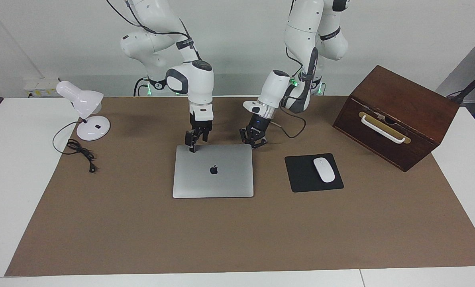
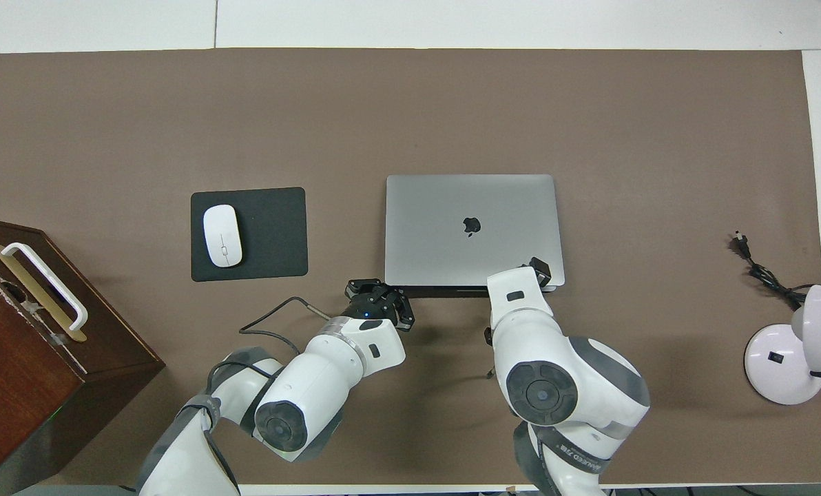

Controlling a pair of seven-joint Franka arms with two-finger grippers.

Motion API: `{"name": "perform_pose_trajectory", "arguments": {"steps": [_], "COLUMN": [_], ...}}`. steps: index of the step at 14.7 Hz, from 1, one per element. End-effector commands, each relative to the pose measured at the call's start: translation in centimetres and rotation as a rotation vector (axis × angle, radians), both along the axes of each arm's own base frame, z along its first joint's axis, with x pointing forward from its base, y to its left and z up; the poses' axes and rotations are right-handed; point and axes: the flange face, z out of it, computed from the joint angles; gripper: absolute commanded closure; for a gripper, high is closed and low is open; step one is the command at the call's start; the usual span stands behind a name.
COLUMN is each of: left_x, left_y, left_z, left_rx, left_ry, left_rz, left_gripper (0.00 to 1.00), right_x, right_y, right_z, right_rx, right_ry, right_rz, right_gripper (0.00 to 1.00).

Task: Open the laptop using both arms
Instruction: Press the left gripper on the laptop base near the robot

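The silver-grey laptop [image 1: 212, 171] lies shut and flat on the brown mat, apple logo up; it also shows in the overhead view [image 2: 472, 227]. My right gripper [image 1: 193, 146] is down at the lid's corner nearest the robots, toward the right arm's end, and its tip [image 2: 538, 270] touches the lid there. My left gripper [image 1: 254, 142] is low beside the laptop's other near corner, just off its edge, fingers spread and empty; it also shows in the overhead view [image 2: 377, 302].
A black mouse pad [image 1: 301, 175] with a white mouse [image 1: 324, 169] lies beside the laptop toward the left arm's end. A brown wooden box [image 1: 397, 115] stands past it. A white desk lamp [image 1: 87, 113] and its cord [image 1: 80, 153] are at the right arm's end.
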Motion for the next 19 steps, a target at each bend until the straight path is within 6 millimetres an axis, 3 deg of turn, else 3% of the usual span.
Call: {"name": "perform_pose_trajectory", "arguments": {"steps": [1, 11, 16, 19], "left_x": [0.5, 0.4, 0.4, 0.4], "left_y": [0.0, 0.0, 0.0, 0.0], "left_z": [-0.9, -1.3, -1.4, -1.5], "left_rx": [0.008, 0.017, 0.020, 0.022], "left_ry": [-0.010, -0.008, -0.008, -0.008], "left_rz": [-0.013, -0.022, -0.027, -0.031], "left_gripper": [1.00, 1.00, 1.00, 1.00], "right_x": [1.0, 4.6, 4.8, 6.0], "right_y": [0.1, -0.3, -0.4, -0.7], "right_z": [0.1, 1.7, 1.7, 2.1], "right_rx": [-0.001, -0.024, -0.027, -0.024], "right_ry": [-0.036, -0.092, -0.092, -0.105], "right_rz": [0.011, 0.029, 0.033, 0.027], "right_gripper": [0.00, 0.00, 0.00, 0.00]}}
